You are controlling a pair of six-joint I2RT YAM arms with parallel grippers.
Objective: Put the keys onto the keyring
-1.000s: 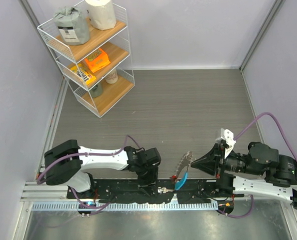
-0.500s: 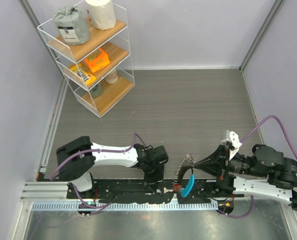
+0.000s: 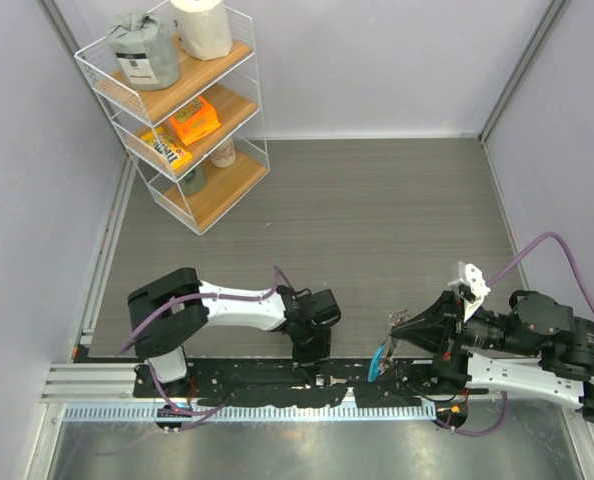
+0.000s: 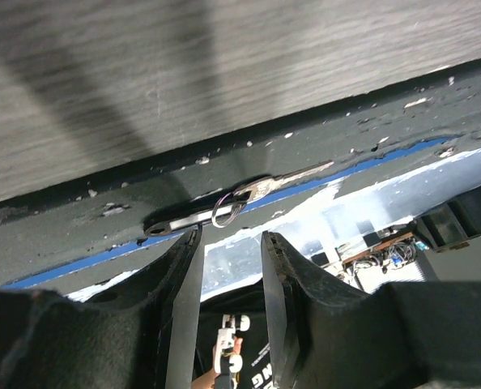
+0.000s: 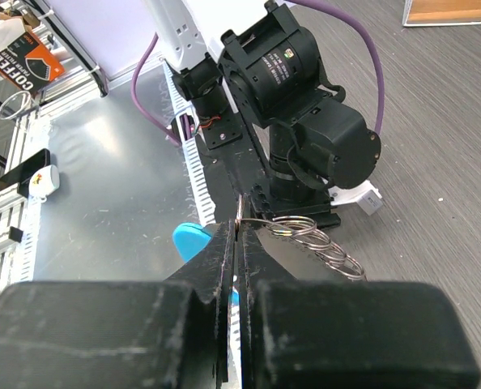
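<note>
Both arms have shifted rightward. Nearest, the right gripper (image 5: 236, 225) is clenched on the keyring (image 5: 309, 233), its blue tag (image 5: 193, 241) dangling beside the fingers. The left gripper (image 4: 231, 237), parted and empty, hovers just short of a key (image 4: 281, 180) on the dark mat (image 4: 78, 235). The key looks light, stiff and slippery, so pinching its flat head seems best.

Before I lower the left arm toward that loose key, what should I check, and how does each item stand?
1. Right end effector shut on the keyring: ok.
2. Blue tag hanging free of the grip: ok.
3. Left end effector open: ok.
4. Key lying flat on the dark strip, ahead of the left end effector: ok.
5. Key already on the keyring: not ok, they are apart.
6. Left end effector's height above the key: cannot tell.
</note>
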